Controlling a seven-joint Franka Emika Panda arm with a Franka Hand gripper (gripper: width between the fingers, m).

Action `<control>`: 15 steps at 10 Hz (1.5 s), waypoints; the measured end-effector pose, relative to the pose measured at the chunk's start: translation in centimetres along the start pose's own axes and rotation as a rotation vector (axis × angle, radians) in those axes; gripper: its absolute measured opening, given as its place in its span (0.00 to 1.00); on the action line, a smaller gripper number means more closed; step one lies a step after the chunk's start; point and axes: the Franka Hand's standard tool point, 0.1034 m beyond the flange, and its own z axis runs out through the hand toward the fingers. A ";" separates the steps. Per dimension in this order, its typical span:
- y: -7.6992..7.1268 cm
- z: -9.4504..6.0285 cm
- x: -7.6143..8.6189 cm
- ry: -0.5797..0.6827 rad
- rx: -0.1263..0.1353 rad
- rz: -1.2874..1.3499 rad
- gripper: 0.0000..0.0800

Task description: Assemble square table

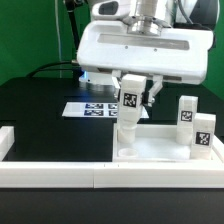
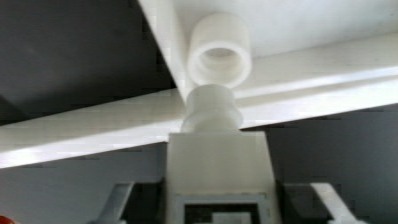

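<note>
One leg [image 1: 129, 110] hangs upright in the gripper [image 1: 131, 96], jaws pinching its tagged body, its narrow end just above a corner socket [image 2: 221, 57] of the tabletop [image 1: 160, 145], apparently lined up for insertion. Two more legs [image 1: 187, 113] wait on the tabletop toward the exterior view's right.

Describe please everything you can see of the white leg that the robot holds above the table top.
The leg is a white, plastic-looking post carrying a black-and-white tag near its top. It stands upright, gripped at its upper part by the end effector. Its lower end is just above the table top, near the corner on the exterior view's left. In the wrist view its narrower rounded tip points at a round socket; it has not entered yet.
</note>
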 end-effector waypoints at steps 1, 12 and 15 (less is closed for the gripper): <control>-0.2 0.3 -0.2 -0.001 -0.003 -0.004 0.36; -0.2 3.1 -1.6 -0.015 -0.039 -0.052 0.36; -0.1 3.1 -1.6 -0.016 -0.040 -0.051 0.49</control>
